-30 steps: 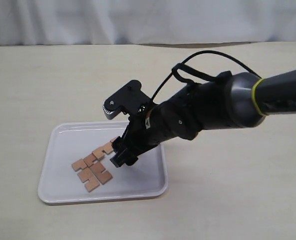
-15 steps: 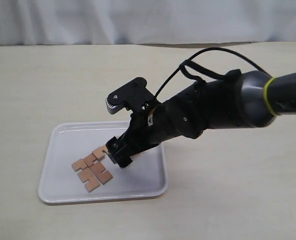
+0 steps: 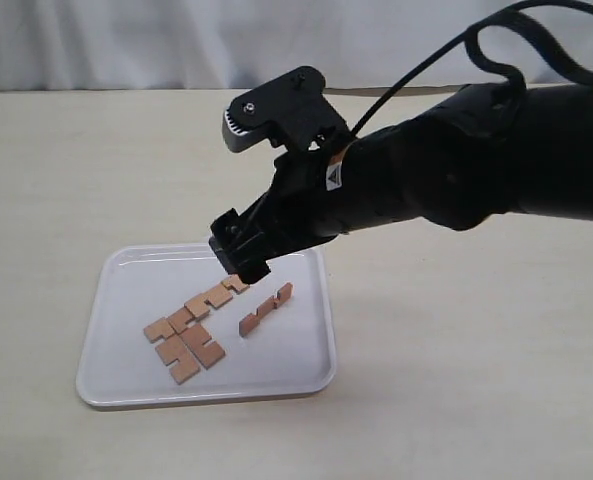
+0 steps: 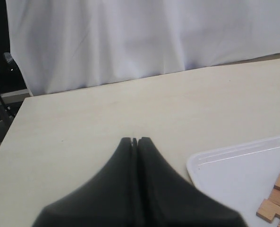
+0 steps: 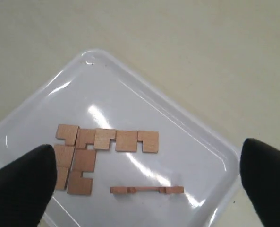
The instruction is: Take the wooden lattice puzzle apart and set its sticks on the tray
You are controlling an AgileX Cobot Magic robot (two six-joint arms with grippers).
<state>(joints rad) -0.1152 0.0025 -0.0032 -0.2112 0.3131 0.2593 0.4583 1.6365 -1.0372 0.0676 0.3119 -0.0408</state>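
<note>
The white tray [image 3: 116, 300] lies on the table at the front left. Several notched reddish-brown sticks [image 3: 186, 335] lie flat on it in a touching cluster. One more stick [image 3: 266, 308] stands on its edge apart from them, nearer the tray's right rim. No assembled lattice shows. My right gripper [image 3: 241, 258] hovers open above the tray's far right part, holding nothing. In the right wrist view its fingers [image 5: 21, 184] frame the tray [image 5: 130, 104], the flat sticks [image 5: 106, 141] and the stick on edge [image 5: 147, 190]. My left gripper [image 4: 135, 140] is shut, empty, beside the tray's corner [image 4: 234, 170].
The tan table [image 3: 456, 380] stretches around the tray on every side. A white curtain [image 3: 126, 40] closes off the back. The right arm's black body [image 3: 456, 170] and its cable [image 3: 536, 30] hang over the table's middle and right.
My right gripper has lifted up and back from the tray floor and opened. The stick it carried now stands on its edge on the tray. The flat sticks have not moved.
</note>
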